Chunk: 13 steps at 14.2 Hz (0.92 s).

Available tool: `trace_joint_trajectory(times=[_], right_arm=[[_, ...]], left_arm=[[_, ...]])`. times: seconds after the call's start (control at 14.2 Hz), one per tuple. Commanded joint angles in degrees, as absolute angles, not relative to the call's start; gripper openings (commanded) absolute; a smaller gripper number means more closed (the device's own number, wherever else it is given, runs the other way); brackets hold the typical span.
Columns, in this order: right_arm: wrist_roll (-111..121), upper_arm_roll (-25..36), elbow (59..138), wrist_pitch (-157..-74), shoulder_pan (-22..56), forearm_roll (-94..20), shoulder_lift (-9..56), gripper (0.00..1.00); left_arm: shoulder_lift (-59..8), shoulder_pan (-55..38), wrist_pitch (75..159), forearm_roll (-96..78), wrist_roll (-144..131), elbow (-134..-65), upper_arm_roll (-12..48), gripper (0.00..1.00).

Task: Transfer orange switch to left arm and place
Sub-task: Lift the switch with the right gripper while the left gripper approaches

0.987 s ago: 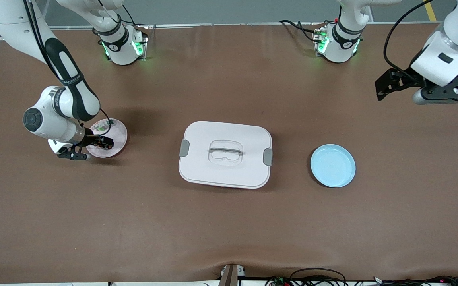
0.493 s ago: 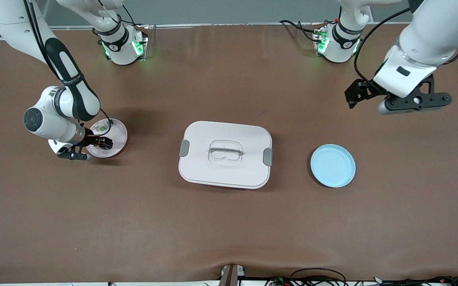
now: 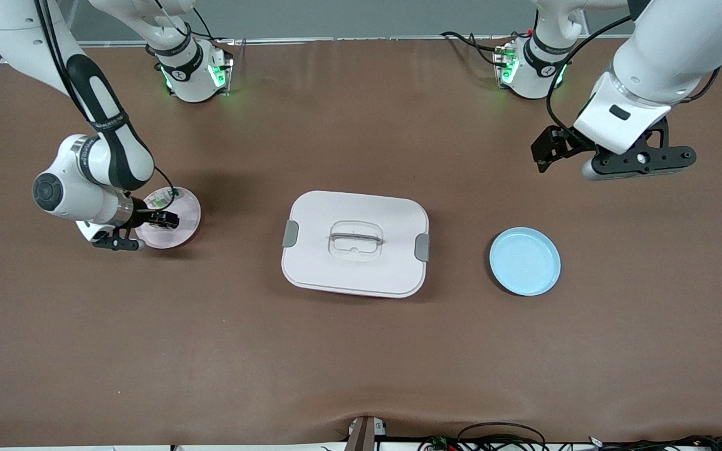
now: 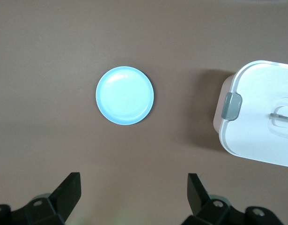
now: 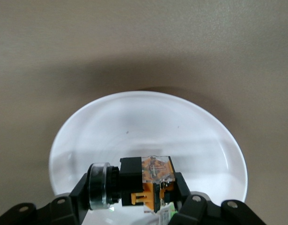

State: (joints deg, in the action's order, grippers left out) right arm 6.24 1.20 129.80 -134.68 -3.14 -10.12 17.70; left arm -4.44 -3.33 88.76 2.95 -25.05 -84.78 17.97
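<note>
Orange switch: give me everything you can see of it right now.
The orange switch is a small part with a black body, an orange section under a clear top piece, and a round, clear-looking cap at one end. It lies on its side, clamped between the fingers of the shut right gripper, over the pink plate at the right arm's end of the table. Whether it touches the plate cannot be told. In the front view the gripper hides it almost entirely.

In the left wrist view we see the box [image 4: 261, 122] cut off at the picture's edge. In the front view the right gripper [image 3: 163, 220] over the pink plate [image 3: 187, 216] hides whatever it grips, too small to tell.
</note>
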Motion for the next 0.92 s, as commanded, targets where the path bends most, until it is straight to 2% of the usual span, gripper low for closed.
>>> trace_joint_trajectory(times=[0.0, 0.21, 0.56, 0.85], right_arm=[[4.5, 1.0, 128.2, -128.2, -2.0, -11.3, 13.2, 0.24], [-0.2, 1.0, 121.8, -116.4, -0.9, -11.3, 12.0, 0.24], [-13.2, 1.0, 106.8, -96.4, 2.9, -11.3, 12.2, 0.24], [-24.1, 1.0, 99.6, -89.1, 7.4, -14.6, 12.5, 0.24]], left_arm=[[-4.3, -2.1, 88.8, 2.4, -25.7, -84.6, 18.5, 1.0], [-5.4, -2.2, 89.6, 2.9, -25.7, -84.4, 18.5, 1.0], [-6.1, -2.2, 91.0, 3.0, -25.7, -84.3, 18.5, 1.0], [-6.3, -2.1, 94.1, 2.8, -25.4, -84.4, 18.5, 1.0]])
